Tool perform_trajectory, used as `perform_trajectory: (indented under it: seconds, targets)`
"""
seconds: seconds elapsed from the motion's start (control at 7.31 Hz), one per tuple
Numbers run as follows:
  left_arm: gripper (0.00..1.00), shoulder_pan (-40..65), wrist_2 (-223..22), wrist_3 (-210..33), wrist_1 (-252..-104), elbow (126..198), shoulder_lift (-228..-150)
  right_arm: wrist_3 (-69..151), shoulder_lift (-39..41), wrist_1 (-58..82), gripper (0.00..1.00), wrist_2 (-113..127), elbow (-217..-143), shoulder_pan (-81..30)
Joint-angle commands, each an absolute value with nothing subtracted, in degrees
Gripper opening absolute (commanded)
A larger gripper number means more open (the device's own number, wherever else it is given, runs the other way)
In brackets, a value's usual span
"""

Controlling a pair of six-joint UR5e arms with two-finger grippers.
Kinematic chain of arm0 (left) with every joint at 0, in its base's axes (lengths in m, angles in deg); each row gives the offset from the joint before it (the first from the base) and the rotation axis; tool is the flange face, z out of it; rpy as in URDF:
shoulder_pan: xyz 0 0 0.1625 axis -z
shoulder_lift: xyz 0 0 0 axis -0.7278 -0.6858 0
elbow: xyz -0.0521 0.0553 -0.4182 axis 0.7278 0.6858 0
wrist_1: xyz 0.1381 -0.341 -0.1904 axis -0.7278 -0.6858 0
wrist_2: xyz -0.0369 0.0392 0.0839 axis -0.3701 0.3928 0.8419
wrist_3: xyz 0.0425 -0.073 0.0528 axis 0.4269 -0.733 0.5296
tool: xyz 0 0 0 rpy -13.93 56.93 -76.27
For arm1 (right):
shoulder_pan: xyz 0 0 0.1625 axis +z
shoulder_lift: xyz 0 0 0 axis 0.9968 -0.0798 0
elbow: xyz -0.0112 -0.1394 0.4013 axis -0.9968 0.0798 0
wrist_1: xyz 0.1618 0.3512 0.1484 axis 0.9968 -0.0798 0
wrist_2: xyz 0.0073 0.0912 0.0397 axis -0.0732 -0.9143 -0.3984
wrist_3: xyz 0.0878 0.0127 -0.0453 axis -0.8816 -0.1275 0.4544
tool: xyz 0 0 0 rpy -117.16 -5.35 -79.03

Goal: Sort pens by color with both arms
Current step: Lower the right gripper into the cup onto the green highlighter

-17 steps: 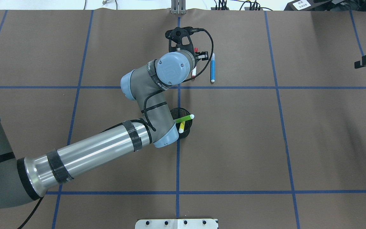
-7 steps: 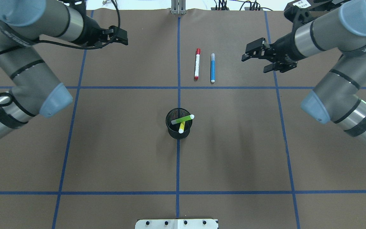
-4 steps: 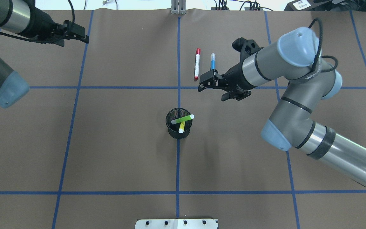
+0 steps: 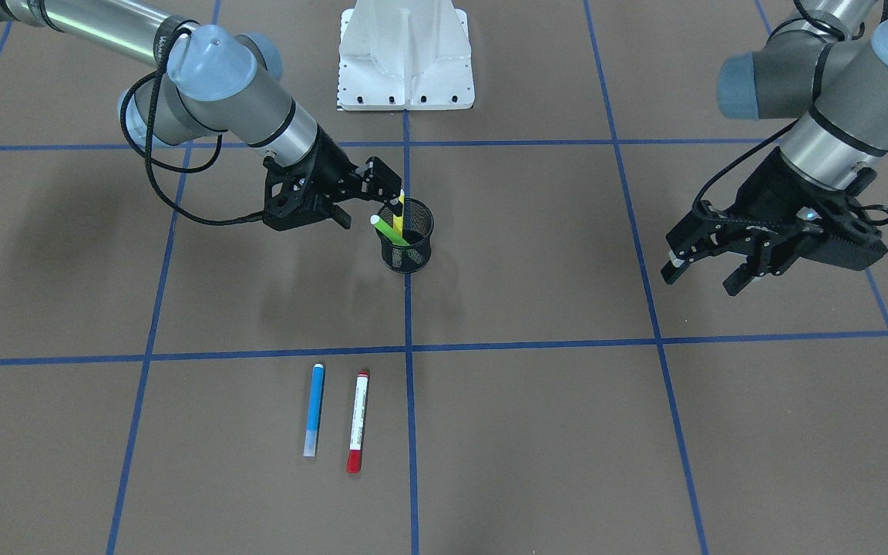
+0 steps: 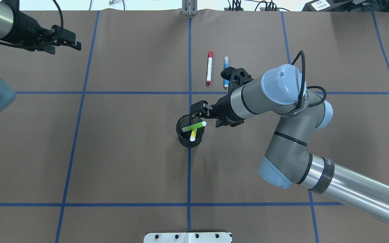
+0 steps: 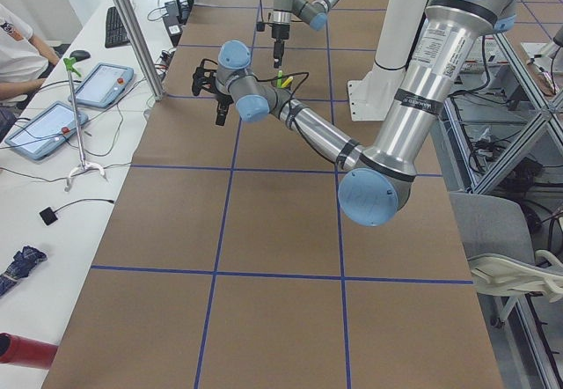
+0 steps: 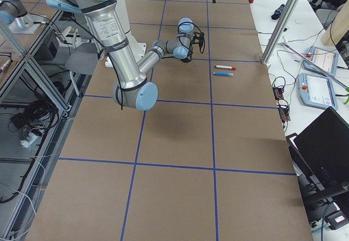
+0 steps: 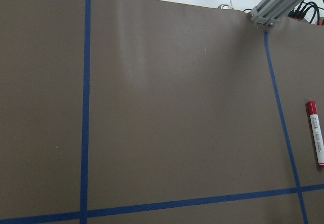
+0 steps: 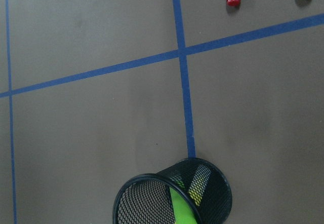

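At the middle of the surface, my right gripper point(image 5: 205, 115) hovers just beside the black mesh cup point(image 5: 187, 143), jaws spread and empty, close to the green pen point(image 5: 194, 127) and yellow pen point(image 5: 192, 135) leaning inside it. Toward the edge opposite the robot, the blue pen point(image 4: 313, 408) and red-capped white pen point(image 4: 358, 420) lie side by side. My left gripper point(image 4: 702, 279) hangs wide open, holding nothing, out toward the far left corner.

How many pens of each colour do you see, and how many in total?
Blue pen: 1
White pen with red cap: 1
Green pen: 1
Yellow pen: 1
Total: 4
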State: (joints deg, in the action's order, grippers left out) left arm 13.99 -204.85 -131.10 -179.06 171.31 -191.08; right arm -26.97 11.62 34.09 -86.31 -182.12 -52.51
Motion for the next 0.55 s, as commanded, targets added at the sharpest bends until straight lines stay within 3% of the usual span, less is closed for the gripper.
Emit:
perform_trajectory:
  seconds: [0.0,0.14,0.27,0.41]
  targets:
    - [1.0,14.03,-204.88,-131.12,-178.96,171.36,-191.06,-26.78,11.9,34.18,0.56,-85.97,-181.64,-53.26]
    - [1.0,14.03,-204.88,-131.12,-178.96,171.36,-191.06,-26.78,11.82,34.18,0.22,-86.05,-181.64,-53.17]
    - [1.0,14.03,-204.88,-131.21,-178.96,171.36,-191.06,-26.78,11.81,34.18,0.0,-86.31,-181.72,-53.17]
    - [1.0,14.03,-204.88,-131.12,-178.96,171.27,-190.97,-26.69,11.81,34.26,0.0,-86.4,-181.81,-53.08]
